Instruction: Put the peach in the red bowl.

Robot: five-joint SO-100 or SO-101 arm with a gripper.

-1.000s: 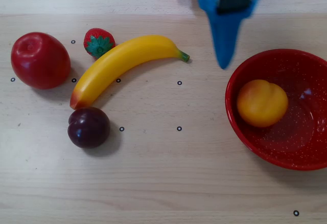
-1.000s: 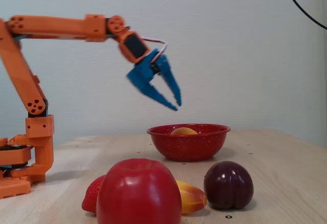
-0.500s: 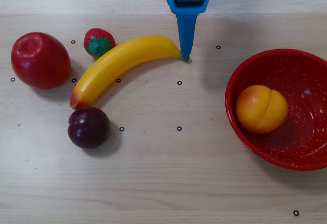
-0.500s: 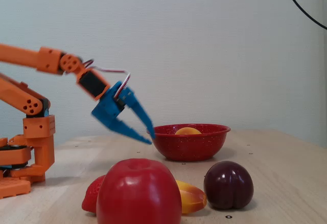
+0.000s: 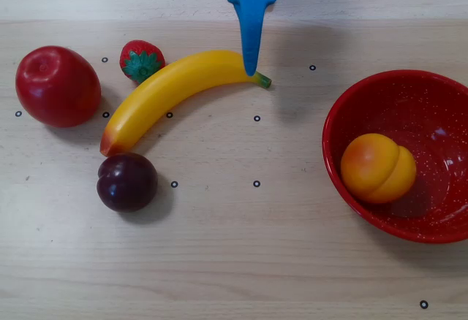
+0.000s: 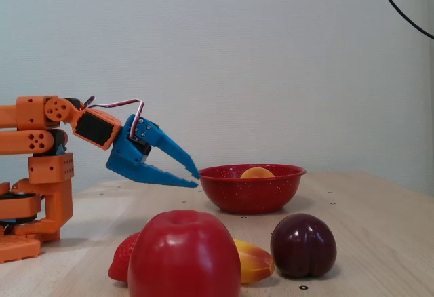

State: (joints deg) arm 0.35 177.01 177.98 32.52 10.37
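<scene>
Sitting at the right side of the overhead view, the red bowl (image 5: 344,101) already holds the peach (image 5: 377,168), which rests on the bowl's floor against the wall nearest the other fruit. In the fixed view only the top of the peach (image 6: 257,172) shows above the rim of the red bowl (image 6: 249,192). The task looks complete, so little remains to go wrong: my main worry is the peach rocking on the glossy floor, though the high wall should contain it. A second risk is the low-hanging arm brushing the banana (image 5: 175,93), since the gripper (image 5: 250,68) hangs over its stem end in the overhead view; a sweep there could scatter the fruit. The gripper (image 6: 195,179) is empty, its fingers spread in a narrow V, as the fixed view shows. The peach lies well apart from the fingertips, across bare table.
</scene>
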